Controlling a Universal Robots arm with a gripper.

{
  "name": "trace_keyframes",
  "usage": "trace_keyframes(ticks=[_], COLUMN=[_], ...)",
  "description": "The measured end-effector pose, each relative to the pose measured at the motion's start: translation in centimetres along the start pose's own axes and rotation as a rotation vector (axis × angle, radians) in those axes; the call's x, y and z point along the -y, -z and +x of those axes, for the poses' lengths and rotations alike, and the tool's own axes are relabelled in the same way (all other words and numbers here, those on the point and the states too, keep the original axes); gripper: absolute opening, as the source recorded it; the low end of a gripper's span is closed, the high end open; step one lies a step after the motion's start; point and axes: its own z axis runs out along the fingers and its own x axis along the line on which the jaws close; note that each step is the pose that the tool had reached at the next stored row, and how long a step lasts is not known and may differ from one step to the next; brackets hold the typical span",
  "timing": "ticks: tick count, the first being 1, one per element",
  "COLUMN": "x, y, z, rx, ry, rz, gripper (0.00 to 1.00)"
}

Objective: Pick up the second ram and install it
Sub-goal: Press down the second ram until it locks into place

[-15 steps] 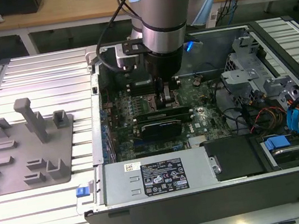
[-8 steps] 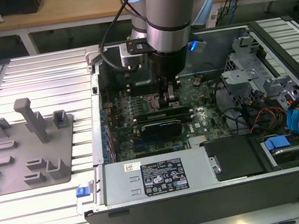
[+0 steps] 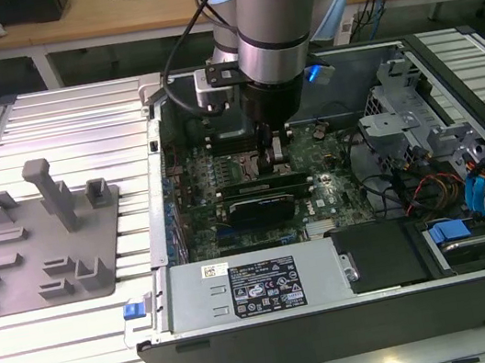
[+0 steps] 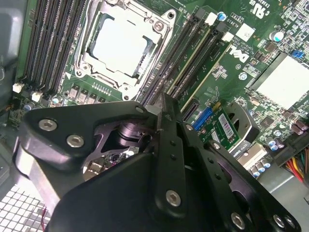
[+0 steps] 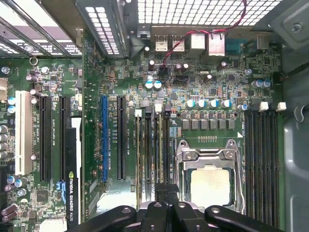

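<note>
The counter [image 3: 93, 346], a ribbed light metal surface, carries an open computer case [image 3: 342, 332] lying on its side and, toward the exterior view's left, a grey plastic fixture [image 3: 43, 243] with upright posts and shallow pockets. Inside the case the green motherboard [image 5: 207, 92] lies exposed; a black expansion card [image 3: 265, 204] sits across its slots in the exterior view, and the power supply [image 3: 251, 287] with its label lies along the near edge. The robot arm [image 3: 274, 8] descends vertically into the case, its wrist just above the board between the card and the case's far wall. The processor socket [image 4: 120, 46] with its silver chip appears in both wrist views, flanked on each side by banks of long memory slots [image 5: 260, 159]. The gripper [image 5: 166, 193] is low over the slot bank that lies between the socket and the expansion slots. Its fingers [image 4: 166, 125] appear pressed close together on a thin edge, probably the second ram [image 5: 150, 154], which stands on edge in or at one of those slots; the black gripper body blocks the contact, so whether the stick is seated cannot be confirmed. Next to it, the bank's other slots run parallel, with white latches [image 5: 158, 107] at their ends.
</note>
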Motion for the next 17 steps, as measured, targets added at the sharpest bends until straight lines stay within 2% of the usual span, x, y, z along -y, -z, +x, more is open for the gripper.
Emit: trace_keyframes(ticks=[10,17], x=[0.06,2.02], y=[0.00,0.07], z=[0.00,-0.02], rx=[0.0000,0.0000], ry=[0.000,0.000], rz=[0.0000,0.0000], gripper=[0.08,0.08])
